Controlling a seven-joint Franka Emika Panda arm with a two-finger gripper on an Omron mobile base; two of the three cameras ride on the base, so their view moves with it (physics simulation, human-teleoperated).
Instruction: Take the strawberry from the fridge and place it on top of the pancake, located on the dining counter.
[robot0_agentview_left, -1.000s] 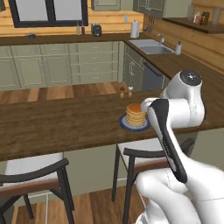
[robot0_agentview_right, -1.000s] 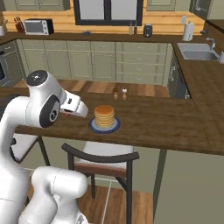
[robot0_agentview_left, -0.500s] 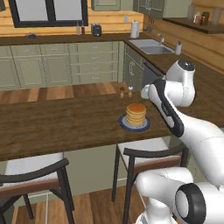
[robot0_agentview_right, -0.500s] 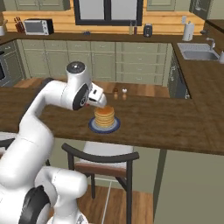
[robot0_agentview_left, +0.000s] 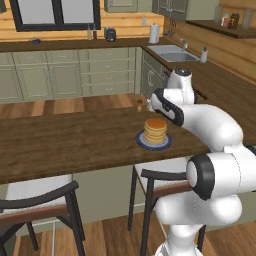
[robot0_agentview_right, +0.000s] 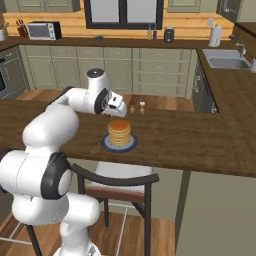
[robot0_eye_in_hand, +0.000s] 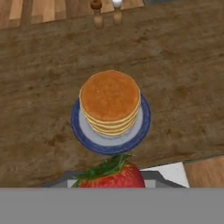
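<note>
Closest in, the hand view shows a red strawberry with green leaves (robot0_eye_in_hand: 113, 175) pinched in the tool (robot0_eye_in_hand: 114, 181), its jaws narrow around the fruit. Just beyond it, on the long dark-brown wooden surface (robot0_eye_in_hand: 39, 87), sits the tan stack of round pancakes (robot0_eye_in_hand: 110, 99) on a blue-rimmed round plate (robot0_eye_in_hand: 140, 131). That is the relation that matters: the stack lies straight ahead of the berry, a short way off, and lower. From the right base view the tool (robot0_agentview_right: 119, 108) hangs above the surface, up beside the stack (robot0_agentview_right: 119, 132) rather than over it. Farther back stand two small shakers (robot0_eye_in_hand: 106, 8), well apart from the plate.
</note>
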